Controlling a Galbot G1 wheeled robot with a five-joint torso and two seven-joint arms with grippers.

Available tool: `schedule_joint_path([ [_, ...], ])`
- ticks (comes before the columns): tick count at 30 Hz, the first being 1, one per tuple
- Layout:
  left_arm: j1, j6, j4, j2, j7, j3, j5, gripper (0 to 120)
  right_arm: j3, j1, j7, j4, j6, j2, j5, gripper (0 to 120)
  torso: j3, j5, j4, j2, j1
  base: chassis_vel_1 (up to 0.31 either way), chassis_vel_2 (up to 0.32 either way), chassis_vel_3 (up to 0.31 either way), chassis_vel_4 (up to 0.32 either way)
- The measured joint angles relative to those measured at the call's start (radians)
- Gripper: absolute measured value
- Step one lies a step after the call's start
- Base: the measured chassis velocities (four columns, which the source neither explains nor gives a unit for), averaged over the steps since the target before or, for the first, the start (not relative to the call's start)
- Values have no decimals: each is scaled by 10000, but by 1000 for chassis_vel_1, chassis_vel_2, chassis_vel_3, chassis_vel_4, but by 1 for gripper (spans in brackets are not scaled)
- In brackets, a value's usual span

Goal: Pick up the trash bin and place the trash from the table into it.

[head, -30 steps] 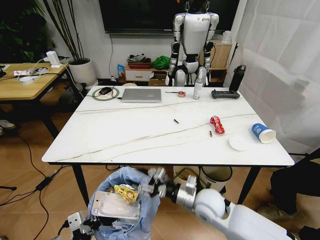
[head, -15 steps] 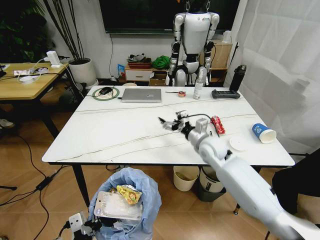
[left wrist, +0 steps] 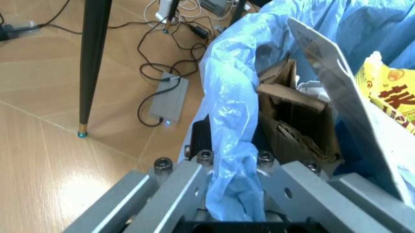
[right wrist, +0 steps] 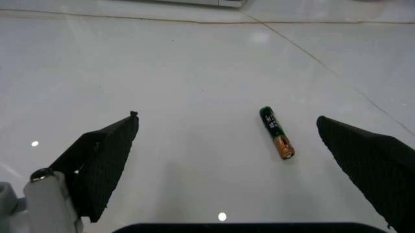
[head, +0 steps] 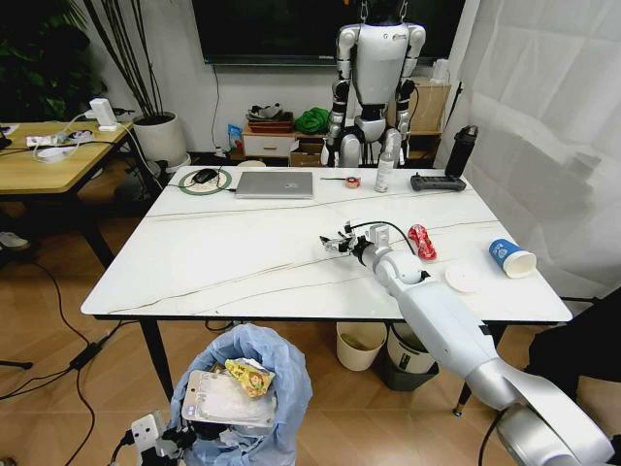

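The trash bin (head: 254,390), lined with a light-blue bag, hangs low in front of the table (head: 243,252). My left gripper (head: 158,434) is shut on its rim and bag (left wrist: 227,121). Inside lie brown cardboard (left wrist: 292,121), clear packaging (head: 225,400) and a yellow wrapper (head: 247,375). My right gripper (head: 335,239) reaches over the table's middle, open just above the marble. A small green battery (right wrist: 277,139) lies between its fingers (right wrist: 97,160), untouched. A red wrapper (head: 421,242), a blue-white paper cup (head: 510,258) and a white lid (head: 462,280) lie to its right.
At the table's far edge stand a silver laptop (head: 275,184), a spray bottle (head: 385,170) and a black remote (head: 437,182). Two other bins (head: 361,342) sit under the table. A wooden desk (head: 49,160) is at left, a white curtain at right.
My right arm swung from over the bin up onto the table and has settled lower, open around the battery. The bin and left gripper have stayed put.
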Motion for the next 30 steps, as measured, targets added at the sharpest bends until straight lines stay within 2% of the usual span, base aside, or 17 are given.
schedule_joint_path([
  [5,22,-26,-11,-11,9,-51,1,0,44,194,-16,-564,94,138,-127,99,0,0,-2,0,0,0,0,0,0],
  [12,26,-41,-28,53,18,-96,-55,0,121,286,-36,-1074,207,224,-145,69,0,0,-2,0,0,0,0,0,0],
  [14,25,-41,-28,55,18,-96,-58,0,125,286,-36,-1076,209,223,-147,69,0,0,-2,0,0,0,0,0,0],
  [15,18,-42,-28,73,18,-98,-74,0,136,285,-36,-1076,216,209,-163,61,-1,-1,-2,0,0,0,0,0,0],
  [19,-6,-49,-6,108,29,-106,-120,0,176,241,-93,-1055,422,150,-293,43,-1,0,-1,0,0,0,0,0,0],
  [21,-6,-49,-2,112,31,-106,-124,0,182,238,-96,-1052,431,145,-296,43,-1,0,-2,0,0,0,0,0,0],
  [27,-33,-51,14,150,37,-106,-154,0,115,12,-121,-819,473,-9,-392,14,-1,-1,-3,1,0,0,0,0,0],
  [28,-33,-51,14,150,37,-106,-154,0,115,12,-121,-819,473,-9,-392,14,-1,-1,-3,1,0,0,0,0,0],
  [30,-35,-51,14,160,38,-106,-165,0,62,-40,-121,-777,489,-45,-441,6,-2,-1,-3,2,0,0,0,0,0],
])
